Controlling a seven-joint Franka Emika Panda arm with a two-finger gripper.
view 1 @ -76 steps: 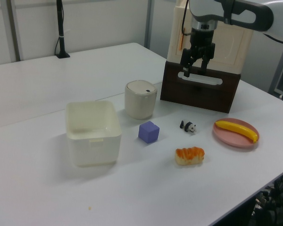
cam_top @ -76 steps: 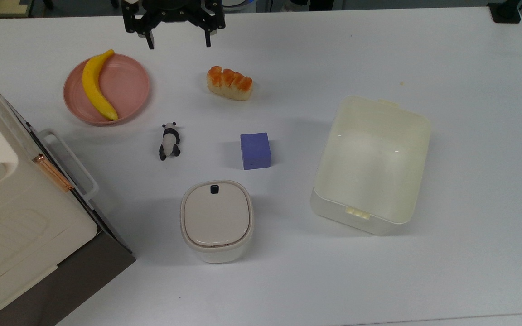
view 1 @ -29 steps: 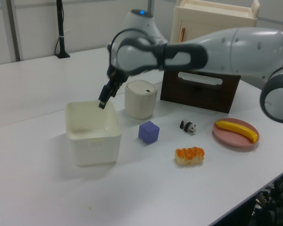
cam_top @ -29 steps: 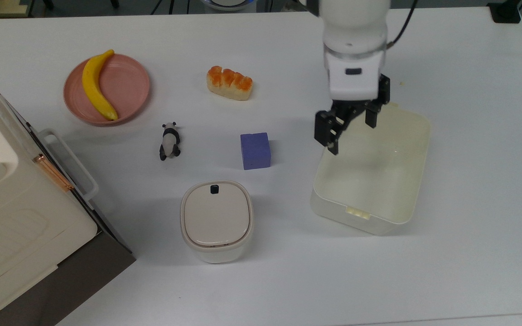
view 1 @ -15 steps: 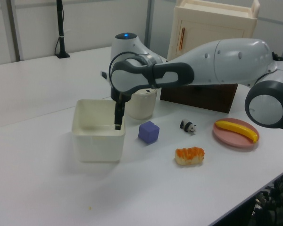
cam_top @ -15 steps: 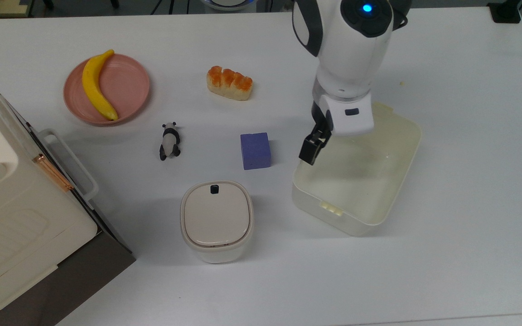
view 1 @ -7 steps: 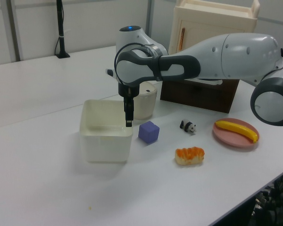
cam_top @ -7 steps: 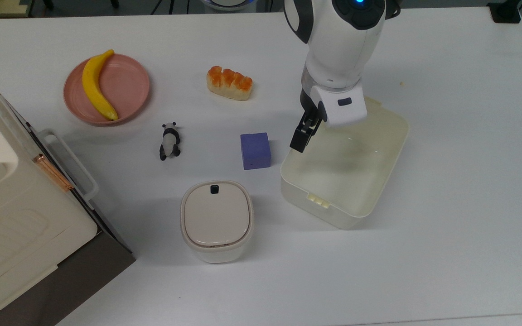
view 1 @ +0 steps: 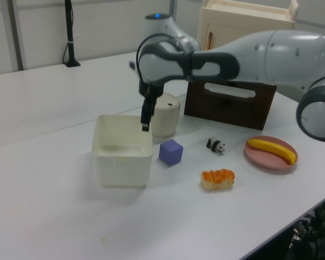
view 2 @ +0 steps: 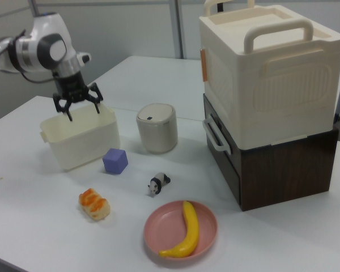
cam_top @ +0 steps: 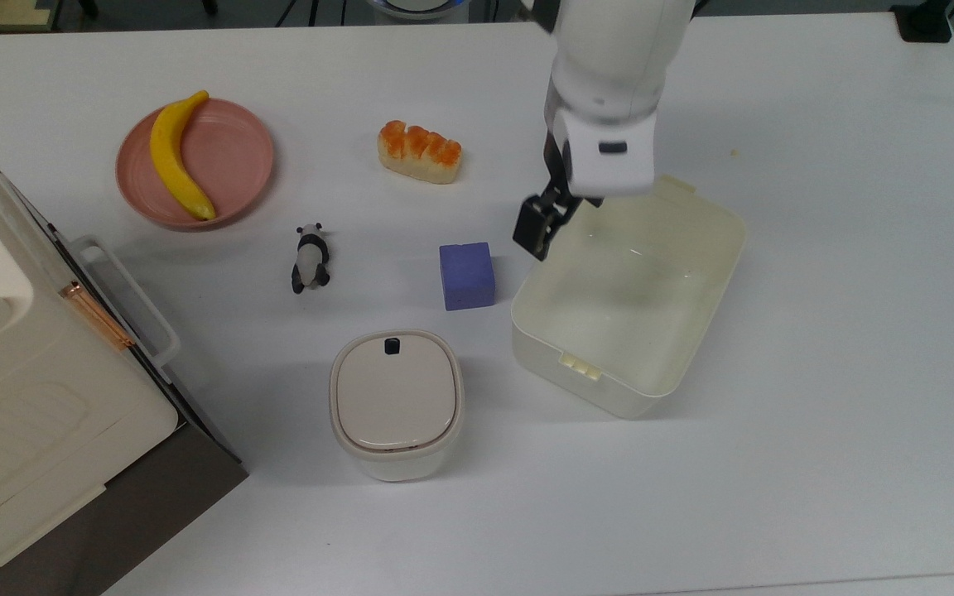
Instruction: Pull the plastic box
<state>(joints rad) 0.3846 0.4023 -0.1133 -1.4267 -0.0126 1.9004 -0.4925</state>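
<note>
The plastic box (cam_top: 609, 399) is a cream-white, lidless tub lying askew on the white table, right of the purple cube in the top view. It also shows in the left view (view 1: 122, 162) and the right view (view 2: 79, 144). My gripper (cam_top: 564, 217) hangs just above the box's upper-left rim in the top view. In the right view the gripper (view 2: 79, 109) is open, its black fingers spread over the box with nothing between them. In the left view the gripper (view 1: 145, 122) sits over the box's far right corner, clear of the rim.
A purple cube (cam_top: 467, 275) lies close to the box's left wall in the top view. A lidded white container (cam_top: 397, 403), a toy panda (cam_top: 310, 258), a bread piece (cam_top: 419, 151) and a pink plate (cam_top: 233, 157) with a banana (cam_top: 175, 157) lie further left. A cream case (cam_top: 30, 397) fills the left edge.
Over the last seconds the box slid toward the top view's left and turned. In the last half second the gripper rose out of the box, which stayed put.
</note>
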